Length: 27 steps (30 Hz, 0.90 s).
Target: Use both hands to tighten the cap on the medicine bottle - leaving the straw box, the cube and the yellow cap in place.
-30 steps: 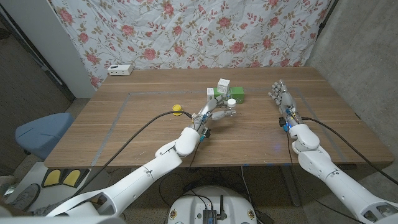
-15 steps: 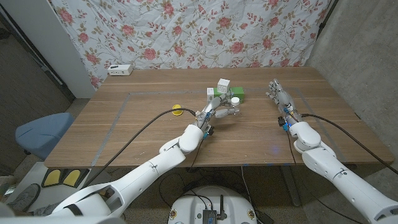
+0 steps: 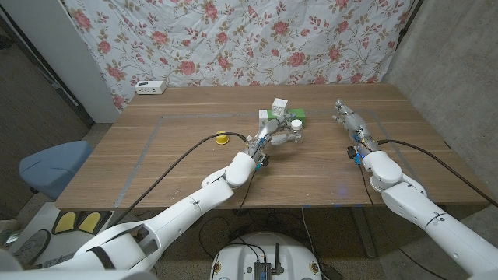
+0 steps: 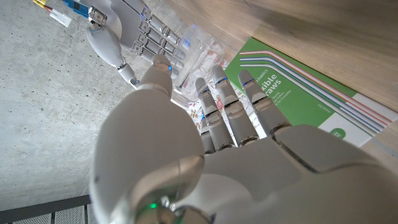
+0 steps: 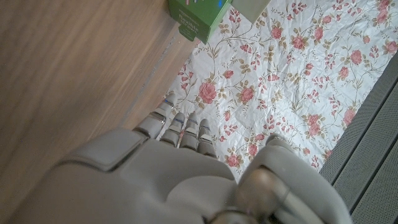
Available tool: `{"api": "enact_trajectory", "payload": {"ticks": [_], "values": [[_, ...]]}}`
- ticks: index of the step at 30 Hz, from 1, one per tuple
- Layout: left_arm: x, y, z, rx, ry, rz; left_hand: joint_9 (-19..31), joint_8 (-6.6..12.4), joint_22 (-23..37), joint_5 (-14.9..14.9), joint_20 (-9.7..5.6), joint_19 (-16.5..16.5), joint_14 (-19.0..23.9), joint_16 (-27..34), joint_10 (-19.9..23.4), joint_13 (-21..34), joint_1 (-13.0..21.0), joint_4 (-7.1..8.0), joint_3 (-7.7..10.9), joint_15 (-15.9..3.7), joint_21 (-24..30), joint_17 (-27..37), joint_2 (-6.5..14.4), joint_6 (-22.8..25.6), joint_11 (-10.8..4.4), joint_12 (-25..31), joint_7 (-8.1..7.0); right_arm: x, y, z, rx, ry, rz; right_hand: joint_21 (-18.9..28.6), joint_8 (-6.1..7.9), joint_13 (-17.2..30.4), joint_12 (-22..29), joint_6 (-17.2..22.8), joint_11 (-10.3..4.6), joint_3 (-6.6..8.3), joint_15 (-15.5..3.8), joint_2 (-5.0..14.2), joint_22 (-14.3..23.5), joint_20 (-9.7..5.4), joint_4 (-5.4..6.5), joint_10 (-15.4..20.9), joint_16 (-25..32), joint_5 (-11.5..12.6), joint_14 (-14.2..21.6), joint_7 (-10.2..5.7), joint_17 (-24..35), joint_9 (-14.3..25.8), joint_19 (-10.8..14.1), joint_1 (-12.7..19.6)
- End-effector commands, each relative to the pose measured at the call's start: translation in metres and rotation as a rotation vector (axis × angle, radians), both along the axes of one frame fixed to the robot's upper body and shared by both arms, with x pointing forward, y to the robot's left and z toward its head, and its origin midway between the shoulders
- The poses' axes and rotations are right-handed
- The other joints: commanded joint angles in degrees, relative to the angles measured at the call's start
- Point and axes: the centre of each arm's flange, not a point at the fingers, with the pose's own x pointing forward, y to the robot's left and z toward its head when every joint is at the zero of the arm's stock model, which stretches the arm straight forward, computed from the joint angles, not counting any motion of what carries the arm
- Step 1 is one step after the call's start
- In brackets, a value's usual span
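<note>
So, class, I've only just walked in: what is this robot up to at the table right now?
The robot's left hand has reached the medicine bottle in front of the green straw box, with its fingers beside the bottle; whether it grips it cannot be told. The right hand waits apart on the table's right side, holding nothing. The cube sits on the box and the yellow cap lies to the left, both untouched.

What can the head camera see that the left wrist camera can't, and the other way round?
The head view adds the yellow cap, the cube and the wide wooden table. The left wrist view adds the coloured stripes and lettering on the straw box, seen close up. Both share the green straw box, the left hand reaching beside it, and the right hand further off.
</note>
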Motion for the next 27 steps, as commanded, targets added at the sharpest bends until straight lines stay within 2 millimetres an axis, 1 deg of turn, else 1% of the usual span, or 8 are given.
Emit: {"api": "enact_trajectory", "payload": {"ticks": [1, 6, 10, 15, 18, 20, 23, 27], "values": [[0.003, 0.001, 0.004, -0.005, 0.0, -0.01, 0.17, -0.03, 0.06, -0.09, 0.37, 1.3, 0.83, -0.03, 0.22, 0.31, -0.09, -0.05, 0.44, -5.78, 0.25, -0.01, 0.13, 0.37, 0.08, 0.05, -0.07, -0.013, 0.008, 0.009, -0.066, -0.003, -0.047, 0.28, 0.41, 0.08, 0.12, 0.06, -0.03, 0.05, -0.27, -0.16, 0.27, -3.45, -0.46, 0.35, -0.03, 0.3, 0.44, -0.34, -0.02, 0.12, 0.31, 0.42], [0.005, 0.0, 0.005, -0.011, 0.003, -0.011, 0.17, -0.05, 0.07, -0.13, 1.26, 2.43, 1.03, -0.01, 0.21, 0.32, 0.13, -0.18, 0.67, -5.76, 0.41, -0.01, 0.19, 0.35, 0.07, 0.03, -0.11, -0.021, 0.012, 0.018, -0.123, 0.016, -0.068, 0.28, 0.39, 0.08, 0.11, 0.07, -0.01, 0.12, -0.28, -0.2, 0.27, -3.41, -0.72, 0.36, -0.01, 0.31, 0.59, -0.51, -0.06, 0.12, 0.37, 0.77], [0.006, -0.001, 0.006, -0.007, -0.008, -0.007, 0.18, -0.1, 0.1, -0.23, 2.09, 4.8, 1.17, -0.03, 0.07, 0.35, 0.17, -0.22, 0.85, -5.71, 0.91, -0.01, 0.14, 0.19, 0.03, -0.01, -0.06, -0.028, 0.014, 0.026, -0.161, 0.052, -0.088, 0.16, 0.23, 0.09, -0.06, -0.31, -0.09, 0.2, -0.02, -0.37, 0.27, -3.01, -1.14, -0.09, -0.15, 0.33, 0.35, -0.65, -0.11, 0.12, 0.09, 1.31], [0.007, -0.003, 0.006, -0.006, -0.009, -0.009, 0.18, -0.13, 0.14, -0.28, 2.03, 6.84, 1.1, -0.07, 0.02, 0.38, 0.2, -0.19, 1.09, -5.42, 1.31, 0.03, 0.3, 0.03, 0.1, -0.02, -0.11, -0.037, 0.016, 0.033, -0.214, 0.063, -0.138, 0.05, 0.09, 0.1, -0.22, -0.72, 0.09, 0.23, 0.23, -0.5, 0.28, -2.78, -1.44, -0.59, -0.32, 0.33, -0.09, -0.75, -0.12, 0.14, -0.25, 1.68], [0.007, -0.004, 0.006, -0.003, -0.009, -0.011, 0.19, -0.15, 0.15, -0.29, 2.02, 7.71, 0.91, -0.11, 0.02, 0.4, 0.22, -0.14, 1.26, -5.2, 1.43, 0.08, 0.51, -0.09, 0.38, 0.0, -0.01, -0.041, 0.018, 0.037, -0.241, 0.066, -0.164, 0.05, 0.33, 0.11, -0.17, -0.15, 0.07, 0.25, 0.32, -0.62, 0.28, -2.78, -1.67, -0.58, -0.33, 0.31, -0.13, -0.68, -0.14, 0.15, -0.29, 1.95], [0.008, -0.006, 0.006, 0.006, -0.014, -0.01, 0.19, -0.13, 0.16, -0.3, 1.89, 8.31, 0.85, -0.11, -0.02, 0.42, 0.22, -0.13, 1.33, -5.14, 1.53, 0.08, 0.56, -0.09, 0.51, 0.0, -0.02, -0.045, 0.019, 0.04, -0.255, 0.062, -0.182, 0.09, 0.6, 0.13, -0.03, 0.57, 0.63, 0.32, 0.3, -0.79, 0.29, -2.72, -2.12, -0.36, -0.3, 0.29, -0.05, -0.86, -0.18, 0.19, -0.26, 2.51], [0.009, -0.007, 0.007, 0.008, -0.012, -0.01, 0.2, -0.13, 0.17, -0.31, 1.75, 8.72, 0.95, -0.05, 0.01, 0.43, 0.23, -0.12, 1.41, -5.1, 1.56, 0.1, 0.63, -0.13, 0.59, 0.02, -0.06, -0.048, 0.02, 0.041, -0.268, 0.061, -0.195, 0.13, 0.72, 0.15, 0.06, 0.94, 0.49, 0.35, 0.39, -0.89, 0.29, -2.63, -2.35, -0.18, -0.25, 0.28, 0.06, -0.75, -0.19, 0.2, -0.18, 2.78], [0.009, -0.009, 0.008, 0.029, -0.023, -0.004, 0.2, -0.09, 0.18, -0.31, 1.56, 8.94, 1.27, 0.07, 0.12, 0.45, 0.22, -0.11, 1.5, -5.14, 1.49, 0.11, 0.69, -0.1, 0.57, 0.07, -0.09, -0.053, 0.021, 0.043, -0.285, 0.06, -0.212, 0.17, 0.84, 0.18, 0.3, 1.36, 0.86, 0.37, 0.49, -1.14, 0.28, -2.53, -2.79, 0.4, -0.18, 0.24, 0.3, -0.66, -0.22, 0.24, -0.08, 3.3]]}}
